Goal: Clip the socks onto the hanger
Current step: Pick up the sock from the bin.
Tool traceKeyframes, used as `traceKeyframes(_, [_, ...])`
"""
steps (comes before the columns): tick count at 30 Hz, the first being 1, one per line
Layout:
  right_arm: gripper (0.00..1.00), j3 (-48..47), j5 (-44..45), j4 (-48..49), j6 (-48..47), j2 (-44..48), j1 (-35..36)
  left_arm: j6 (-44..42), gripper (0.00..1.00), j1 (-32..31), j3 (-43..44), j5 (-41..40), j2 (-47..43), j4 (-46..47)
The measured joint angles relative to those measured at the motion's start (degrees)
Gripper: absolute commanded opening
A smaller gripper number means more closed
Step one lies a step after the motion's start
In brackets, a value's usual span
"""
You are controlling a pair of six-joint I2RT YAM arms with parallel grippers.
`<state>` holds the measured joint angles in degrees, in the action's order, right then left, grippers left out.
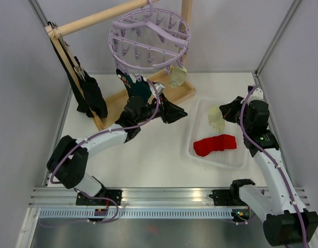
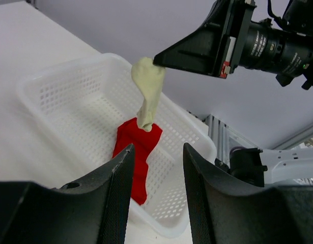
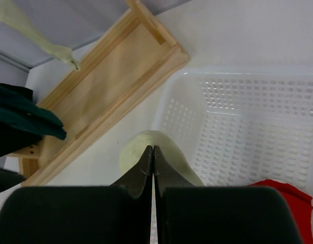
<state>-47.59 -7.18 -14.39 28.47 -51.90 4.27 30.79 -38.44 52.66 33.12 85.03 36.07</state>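
The white bench point(image 1: 148, 160) carries a wooden rack point(image 1: 91, 20), and the lavender hanger point(image 1: 164, 35) hangs from its bar. From above, a teal sock point(image 1: 135, 85) and a pale sock point(image 1: 178, 76) dangle under the hanger, seemingly clipped, though the clips are hard to make out. The basket point(image 1: 239, 160) sits to the right with a red sock point(image 1: 214, 144) lying in it. The left wrist view shows the right wrist's camera point(image 2: 268, 46), and its lens lettering is too small to read. The left arm reaches toward the basket, with the left end effector point(image 2: 157, 152) partly spread and empty. The right arm bends over the basket, its right end effector point(image 3: 153, 152) pinched tight on a cream sock point(image 2: 148, 91) that hangs above the red one.
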Motion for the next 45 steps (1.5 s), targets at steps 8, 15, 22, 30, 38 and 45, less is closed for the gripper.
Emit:
traceKeyframes(8, [0.0,-0.66,-6.16,1.53,0.13,3.65,0.87,6.8,0.49,-1.6,8.96,0.85,10.34,9.6])
traceKeyframes(15, [0.0,-2.47,-8.09,1.99,0.15,4.7,1.7,8.9,0.48,-4.22,14.67,-0.72,14.34,9.51])
traceKeyframes(22, [0.0,-3.61,-8.55,1.99,0.17,4.7,2.71,10.91,0.48,-5.2,16.76,-1.51,16.94,9.18])
traceKeyframes(30, [0.0,-3.89,-8.52,1.99,0.17,4.72,3.82,12.28,0.48,-5.9,18.53,-1.51,18.08,8.52])
traceKeyframes(38, [0.0,-3.89,-8.33,1.99,0.13,4.7,4.52,13.38,0.46,-6.56,18.99,-1.4,18.32,8.59])
traceKeyframes(45, [0.0,-3.89,-7.74,2.01,-0.02,4.52,5.55,14.19,0.35,-6.64,18.99,-1.25,18.34,8.61])
